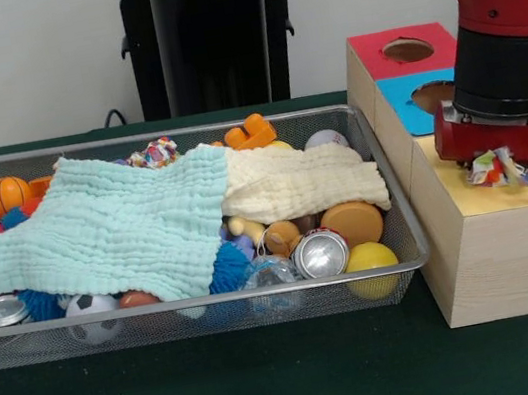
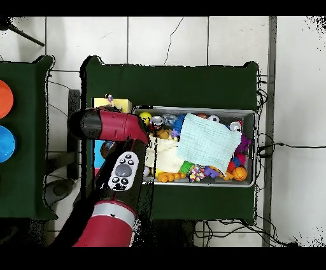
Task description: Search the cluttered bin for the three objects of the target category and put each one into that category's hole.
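Observation:
My gripper (image 1: pixel 500 156) hangs at the end of the red arm, just above the yellow top of the pale wooden box (image 1: pixel 500 244). A scrunched ball of white cloth with red, blue and yellow patches (image 1: pixel 505 169) sits right under it on that top. The hole is hidden beneath the gripper and the cloth. A second printed cloth ball (image 1: pixel 153 154) lies at the far side of the wire mesh bin (image 1: pixel 182 130), beside the mint towel. In the overhead view the arm (image 2: pixel 108 124) covers most of the yellow-topped box (image 2: pixel 118 105). The bin (image 2: pixel 255 146) lies to its right.
A mint towel (image 1: pixel 117 227) and a cream towel (image 1: pixel 297 182) cover much of the bin. Around them lie toy balls, two cans (image 1: pixel 320 254) and orange toys. The blue-topped box (image 1: pixel 410 102) and the red-topped box (image 1: pixel 407 50) stand behind the yellow one.

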Robot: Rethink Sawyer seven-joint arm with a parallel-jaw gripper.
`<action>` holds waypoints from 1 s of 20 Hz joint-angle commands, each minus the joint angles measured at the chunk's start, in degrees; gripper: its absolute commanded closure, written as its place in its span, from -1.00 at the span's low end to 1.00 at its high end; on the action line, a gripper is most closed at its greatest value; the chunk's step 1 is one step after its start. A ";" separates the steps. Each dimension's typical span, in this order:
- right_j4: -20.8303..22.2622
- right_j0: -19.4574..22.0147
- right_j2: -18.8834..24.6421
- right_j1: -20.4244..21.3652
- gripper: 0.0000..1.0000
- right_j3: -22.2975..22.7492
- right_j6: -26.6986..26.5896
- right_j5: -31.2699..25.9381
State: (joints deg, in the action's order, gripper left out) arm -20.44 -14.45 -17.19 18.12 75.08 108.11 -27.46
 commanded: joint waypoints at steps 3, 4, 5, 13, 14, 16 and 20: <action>2.42 -0.86 1.24 2.20 1.00 3.55 8.22 -5.48; 2.24 -0.91 1.18 2.26 1.00 3.07 8.33 -6.40; 2.13 -1.09 1.07 2.52 1.00 2.90 8.47 -6.76; 1.81 -1.56 0.59 5.14 1.00 3.63 8.15 -7.89; 1.81 -1.48 0.59 5.38 1.00 3.77 8.01 -8.10; 1.91 -1.46 0.56 6.14 1.00 4.65 7.77 -8.06; 2.02 -1.51 0.39 7.62 1.00 5.70 7.62 -9.09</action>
State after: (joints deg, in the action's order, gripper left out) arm -20.43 -16.58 -18.53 21.49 76.57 108.11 -30.36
